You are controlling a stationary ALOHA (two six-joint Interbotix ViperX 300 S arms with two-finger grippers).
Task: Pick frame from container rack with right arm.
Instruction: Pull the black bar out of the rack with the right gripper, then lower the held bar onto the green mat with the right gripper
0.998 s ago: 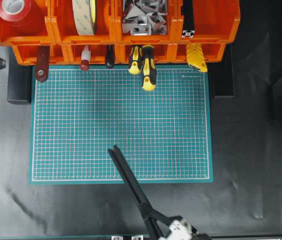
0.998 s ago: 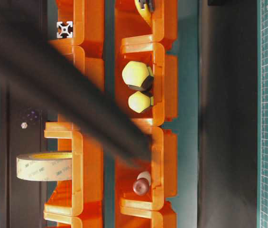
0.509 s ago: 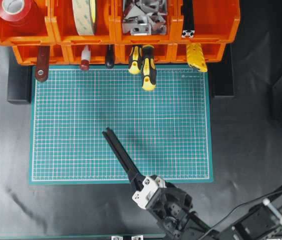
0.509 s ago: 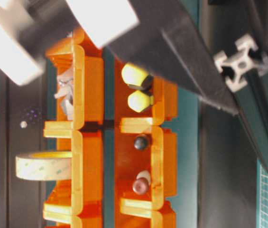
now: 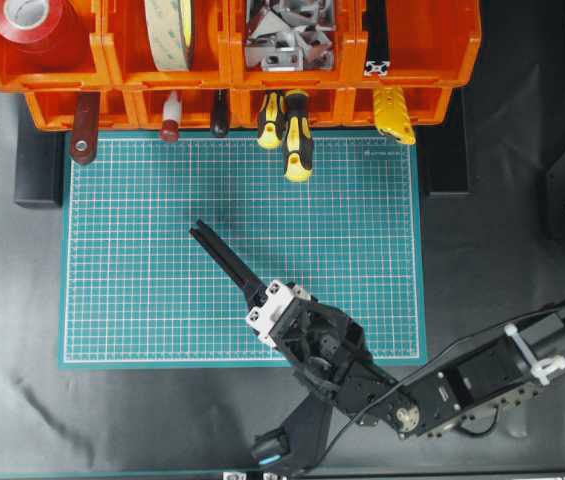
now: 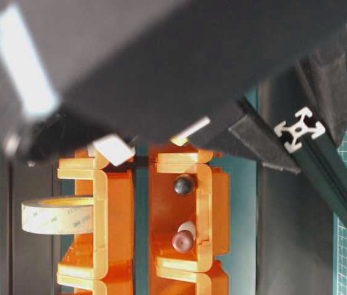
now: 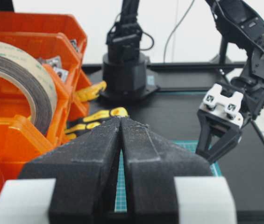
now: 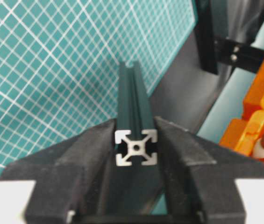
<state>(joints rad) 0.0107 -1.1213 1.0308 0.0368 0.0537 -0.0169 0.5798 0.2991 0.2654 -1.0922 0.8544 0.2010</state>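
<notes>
Frame (image 5: 224, 262) held in the right claw (image 5: 262, 300) runs diagonally, free end toward the mat's (image 5: 142, 250) upper left

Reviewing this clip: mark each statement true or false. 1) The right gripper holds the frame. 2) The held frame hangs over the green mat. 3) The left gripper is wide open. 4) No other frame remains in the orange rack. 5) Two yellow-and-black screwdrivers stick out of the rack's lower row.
1) True: the right gripper is clamped on the frame.
2) True: the frame extends over the green mat.
3) False: the left gripper is shut, fingers together.
4) False: another frame lies in the container rack, in its top right bin.
5) True: the screwdrivers protrude onto the mat.
</notes>
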